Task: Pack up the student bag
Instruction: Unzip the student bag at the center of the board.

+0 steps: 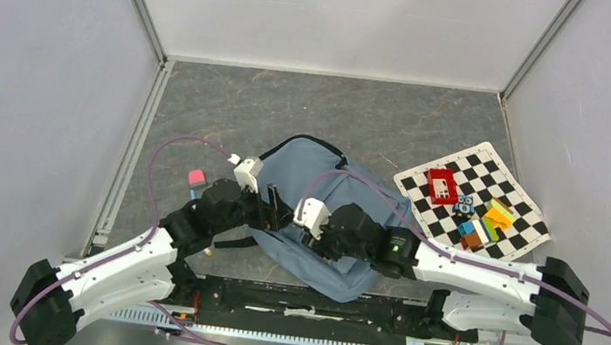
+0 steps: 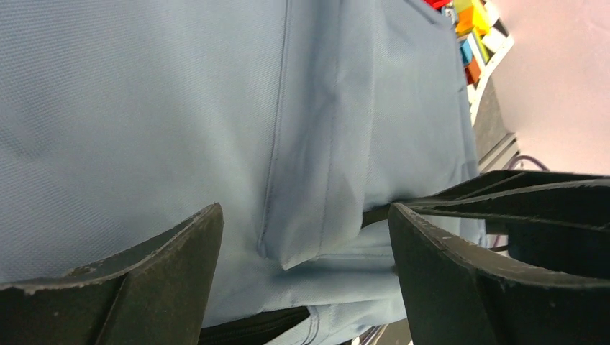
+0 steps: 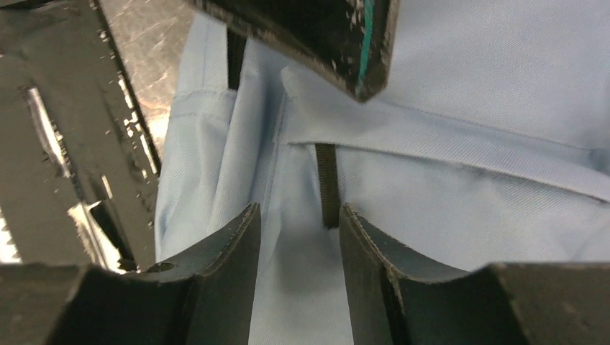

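Bag [image 1: 306, 173], grey-blue, lies on the table [image 1: 293, 101] just ahead of both arms. Left claw [image 2: 303, 215] stands wide over a fabric fold. Right claw [image 3: 296, 212] is narrow, a gap between its jaws, beside a black strap [image 3: 327, 187].

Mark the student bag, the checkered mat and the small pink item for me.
student bag [image 1: 296, 164]: top view, upper fabric panel.
checkered mat [image 1: 488, 163]: top view, bare far squares.
pink item [image 1: 196, 178]: top view, its middle.
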Controlling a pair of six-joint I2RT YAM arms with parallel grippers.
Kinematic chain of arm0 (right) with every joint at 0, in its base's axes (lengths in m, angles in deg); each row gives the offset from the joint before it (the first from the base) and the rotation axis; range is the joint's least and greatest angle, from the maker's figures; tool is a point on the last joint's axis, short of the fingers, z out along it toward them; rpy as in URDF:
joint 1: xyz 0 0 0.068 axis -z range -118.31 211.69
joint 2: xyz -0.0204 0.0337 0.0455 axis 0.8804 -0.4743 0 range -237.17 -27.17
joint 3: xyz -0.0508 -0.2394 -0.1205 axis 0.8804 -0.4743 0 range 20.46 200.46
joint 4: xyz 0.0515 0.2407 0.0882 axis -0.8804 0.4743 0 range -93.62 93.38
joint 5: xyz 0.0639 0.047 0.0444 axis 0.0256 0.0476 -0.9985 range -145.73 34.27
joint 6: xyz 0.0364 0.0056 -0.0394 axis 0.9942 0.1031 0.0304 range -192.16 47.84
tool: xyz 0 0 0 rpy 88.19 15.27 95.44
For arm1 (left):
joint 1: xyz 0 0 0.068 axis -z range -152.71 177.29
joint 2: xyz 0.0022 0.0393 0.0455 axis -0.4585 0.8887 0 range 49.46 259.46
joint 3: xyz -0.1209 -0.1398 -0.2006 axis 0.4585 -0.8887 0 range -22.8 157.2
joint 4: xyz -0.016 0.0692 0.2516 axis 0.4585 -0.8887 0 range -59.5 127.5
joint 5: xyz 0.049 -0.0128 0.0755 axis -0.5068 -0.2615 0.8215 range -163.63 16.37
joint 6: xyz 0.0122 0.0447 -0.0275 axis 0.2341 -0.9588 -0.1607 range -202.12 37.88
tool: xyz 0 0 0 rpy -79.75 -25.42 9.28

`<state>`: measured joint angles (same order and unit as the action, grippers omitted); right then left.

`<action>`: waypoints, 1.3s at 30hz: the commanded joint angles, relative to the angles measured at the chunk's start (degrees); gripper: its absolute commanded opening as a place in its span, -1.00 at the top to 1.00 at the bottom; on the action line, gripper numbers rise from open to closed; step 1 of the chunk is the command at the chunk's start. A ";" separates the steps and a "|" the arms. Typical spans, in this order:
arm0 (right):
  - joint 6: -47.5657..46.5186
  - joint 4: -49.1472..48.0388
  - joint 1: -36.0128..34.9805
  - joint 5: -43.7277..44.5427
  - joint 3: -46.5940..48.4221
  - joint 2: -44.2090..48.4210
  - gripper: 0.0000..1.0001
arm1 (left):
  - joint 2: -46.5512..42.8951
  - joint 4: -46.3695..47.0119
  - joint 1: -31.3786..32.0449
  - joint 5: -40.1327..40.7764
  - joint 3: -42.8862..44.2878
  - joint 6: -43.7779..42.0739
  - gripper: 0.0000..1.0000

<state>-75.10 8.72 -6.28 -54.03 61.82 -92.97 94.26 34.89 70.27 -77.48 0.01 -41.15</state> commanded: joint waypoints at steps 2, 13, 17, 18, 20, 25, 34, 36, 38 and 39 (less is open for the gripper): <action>-3.56 0.27 -2.78 13.34 7.16 -4.93 0.07 | 0.15 6.05 1.64 3.61 -0.31 4.89 -0.76; -2.97 -0.84 -3.13 14.05 4.84 -9.91 0.18 | 1.43 6.18 2.64 3.66 -0.66 5.26 -0.67; -2.93 -1.61 -3.14 12.81 4.77 -10.92 0.15 | 0.71 5.78 2.63 6.06 -0.91 5.35 -0.66; -3.03 -1.61 -3.14 12.87 4.82 -11.43 0.15 | 0.64 5.80 2.63 6.37 -0.96 5.35 -0.60; -3.28 -1.69 -3.19 13.15 4.29 -12.14 0.15 | 0.88 5.86 2.65 6.53 -0.76 5.35 -0.54; -3.85 -6.93 -3.18 14.60 -0.47 -8.92 0.62 | 0.92 5.95 2.63 6.19 -0.66 4.94 -0.49; -1.14 -6.19 -3.14 23.70 3.94 -3.19 1.00 | 1.44 8.58 2.72 0.74 -1.16 -1.39 -0.49; -0.63 -5.28 -3.14 23.93 5.29 -3.23 1.00 | 1.94 9.48 2.94 -0.48 -1.61 -2.71 -0.51; -0.16 -4.45 -3.15 23.84 6.45 -3.65 1.00 | 1.72 10.48 3.31 -1.12 -2.01 -3.68 -0.56; -0.05 -3.98 -3.14 23.55 6.89 -4.03 1.00 | 1.50 11.13 3.63 -1.44 -2.32 -4.22 -0.59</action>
<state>-76.59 4.85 -9.51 -34.30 64.33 -97.82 95.90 41.18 72.96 -76.20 -1.28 -40.71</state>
